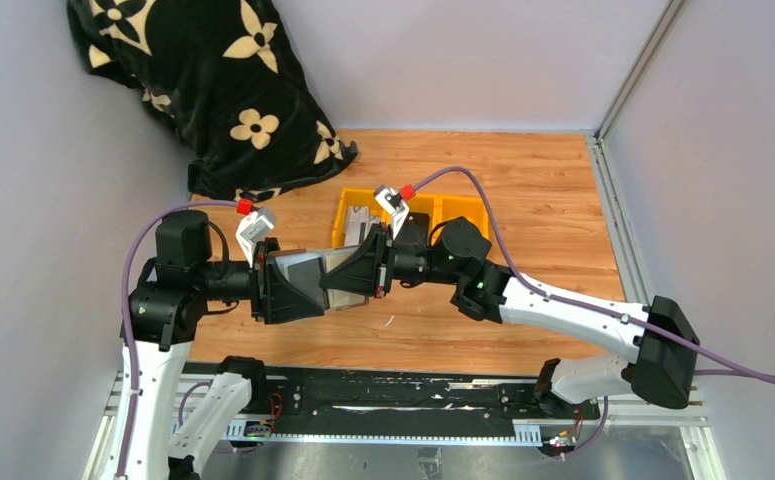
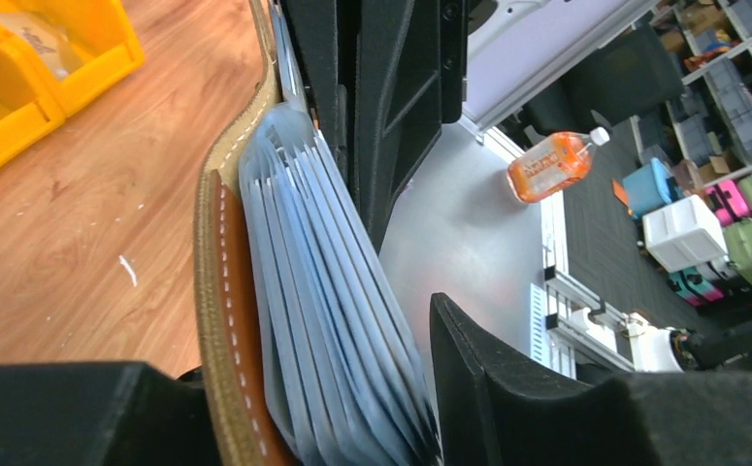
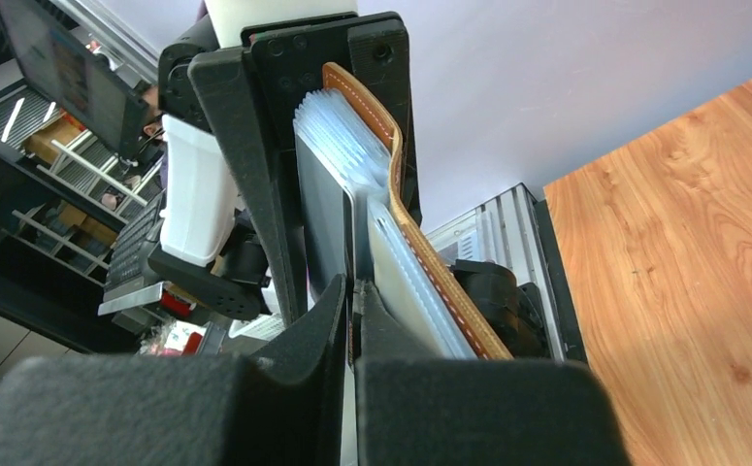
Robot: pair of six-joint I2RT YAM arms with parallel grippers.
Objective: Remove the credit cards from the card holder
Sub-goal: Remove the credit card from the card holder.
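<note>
Both grippers hold the card holder (image 1: 303, 268) in the air over the wooden table. It is open, with its brown leather cover (image 2: 222, 291) to one side and several clear plastic sleeves (image 2: 299, 282) fanned out. My left gripper (image 1: 308, 295) has the holder between its jaws: the cover lies against one finger and the sleeves reach the other finger (image 2: 507, 388). My right gripper (image 3: 352, 291) comes from the opposite side and is shut on the thin edge of a dark credit card (image 3: 325, 223) among the sleeves, beside the cover (image 3: 401, 194). Other credit cards are hidden.
Yellow plastic bins (image 1: 463, 205) stand just behind the grippers, and one bin (image 2: 61, 58) also shows in the left wrist view. A black blanket with cream flowers (image 1: 213, 80) is heaped at the back left. Grey walls close in the wooden table (image 1: 553, 200).
</note>
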